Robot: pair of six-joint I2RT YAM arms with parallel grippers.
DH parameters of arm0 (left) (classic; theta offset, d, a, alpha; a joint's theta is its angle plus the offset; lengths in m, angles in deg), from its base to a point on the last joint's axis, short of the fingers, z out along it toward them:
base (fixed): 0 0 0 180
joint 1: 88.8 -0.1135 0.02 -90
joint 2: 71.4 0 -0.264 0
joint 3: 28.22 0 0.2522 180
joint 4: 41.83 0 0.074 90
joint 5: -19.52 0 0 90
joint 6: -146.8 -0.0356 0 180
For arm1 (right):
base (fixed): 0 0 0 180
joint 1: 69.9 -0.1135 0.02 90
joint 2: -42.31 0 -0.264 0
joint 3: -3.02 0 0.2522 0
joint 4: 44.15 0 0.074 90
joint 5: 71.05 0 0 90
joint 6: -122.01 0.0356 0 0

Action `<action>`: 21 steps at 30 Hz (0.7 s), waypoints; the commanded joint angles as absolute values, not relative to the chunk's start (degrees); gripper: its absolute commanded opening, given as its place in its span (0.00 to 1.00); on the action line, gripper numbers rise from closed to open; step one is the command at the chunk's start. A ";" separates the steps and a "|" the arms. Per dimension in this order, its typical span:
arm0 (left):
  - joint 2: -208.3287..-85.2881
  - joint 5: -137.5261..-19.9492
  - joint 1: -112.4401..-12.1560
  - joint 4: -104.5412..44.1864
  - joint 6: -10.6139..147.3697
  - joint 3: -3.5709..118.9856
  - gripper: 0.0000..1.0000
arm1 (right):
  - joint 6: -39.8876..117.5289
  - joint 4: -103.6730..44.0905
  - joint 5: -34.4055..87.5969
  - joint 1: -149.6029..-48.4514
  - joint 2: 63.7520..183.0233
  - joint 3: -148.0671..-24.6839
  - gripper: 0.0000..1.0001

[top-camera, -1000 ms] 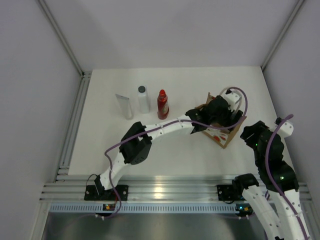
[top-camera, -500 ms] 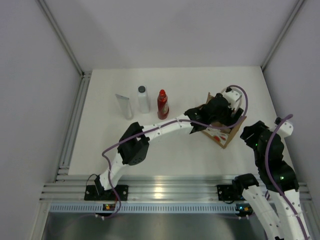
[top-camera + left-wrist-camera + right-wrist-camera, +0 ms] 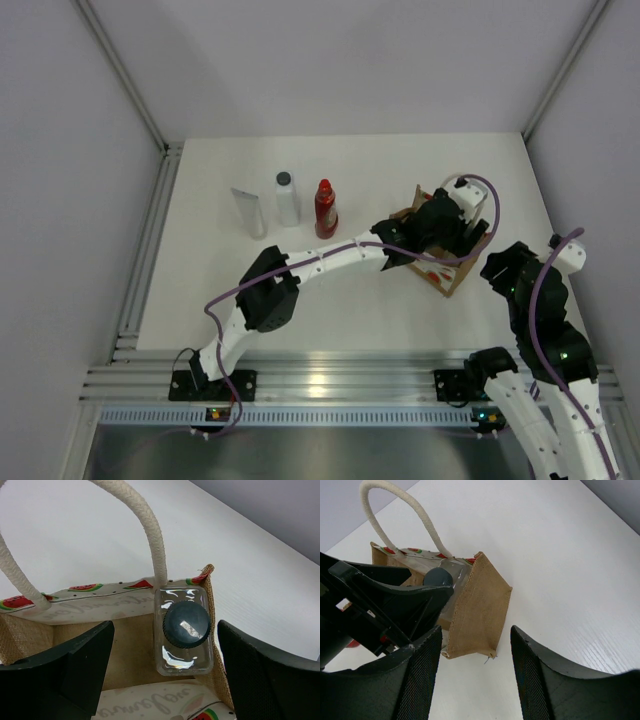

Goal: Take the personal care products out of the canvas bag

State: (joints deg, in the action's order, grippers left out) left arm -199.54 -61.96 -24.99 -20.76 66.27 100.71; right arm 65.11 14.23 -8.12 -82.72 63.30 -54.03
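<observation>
Top external view shows the left gripper [image 3: 447,232] has stayed over the canvas bag [image 3: 452,276] in the last second. Its jaws have begun to narrow but remain wide apart. From the left wrist, the fingers [image 3: 82,655] flank the small clear bottle [image 3: 184,652], which stands upright in the bag's corner under a handle [image 3: 150,527], not yet touched. That looks like the last item inside. The white tube [image 3: 247,212], whitish bottle [image 3: 287,198] and red bottle [image 3: 325,208] already stand well left of the bag. The right gripper [image 3: 476,641] hovers just beyond the bag's end, jaws apart, holding nothing.
</observation>
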 commanded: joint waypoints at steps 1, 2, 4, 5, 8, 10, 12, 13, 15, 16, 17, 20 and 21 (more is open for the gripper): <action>-199.81 -61.69 -24.46 -22.45 65.59 102.25 0.88 | 64.53 15.32 -8.03 -81.59 63.84 -56.44 0.56; -199.98 -61.51 -24.37 -22.54 65.59 102.43 0.88 | 64.53 15.32 -7.94 -81.59 63.75 -56.36 0.56; -200.34 -61.16 -24.29 -22.36 65.32 102.96 0.88 | 64.44 15.40 -8.03 -81.59 63.67 -56.36 0.56; -200.60 -60.55 -24.20 -22.53 65.32 103.13 0.88 | 64.52 15.40 -8.03 -81.50 63.58 -56.36 0.56; -201.30 -59.93 -24.02 -22.45 65.32 103.93 0.88 | 64.26 15.40 -8.03 -81.59 63.40 -56.18 0.56; -201.65 -58.44 -23.76 -22.45 65.24 104.28 0.88 | 64.26 15.40 -8.03 -81.59 63.31 -56.18 0.56; -202.36 -57.30 -23.50 -22.45 65.06 104.89 0.87 | 64.26 15.40 -8.03 -81.59 63.40 -56.18 0.56; -202.53 -56.77 -23.41 -22.54 64.97 105.07 0.87 | 64.17 15.40 -8.11 -81.50 63.40 -56.18 0.56; -203.24 -55.46 -23.23 -22.45 64.88 105.68 0.85 | 64.17 15.40 -8.03 -81.59 63.49 -56.18 0.56; -203.41 -54.93 -23.23 -22.45 64.97 105.86 0.85 | 64.17 15.40 -7.94 -81.59 63.31 -56.18 0.56; -203.76 -54.48 -23.23 -22.45 65.15 106.03 0.84 | 64.17 15.40 -8.03 -81.59 63.31 -56.18 0.56; -204.38 -53.60 -23.23 -22.54 65.32 106.30 0.84 | 64.17 15.40 -8.03 -81.59 63.14 -56.09 0.56; -204.55 -53.60 -23.23 -22.54 65.41 106.56 0.84 | 64.09 15.49 -8.03 -81.59 63.14 -56.09 0.56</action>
State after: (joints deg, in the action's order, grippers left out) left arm -203.82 -56.17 -23.26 -20.87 65.70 103.86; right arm 64.98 14.23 -7.96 -82.72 63.30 -54.03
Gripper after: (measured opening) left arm 0.842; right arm 0.562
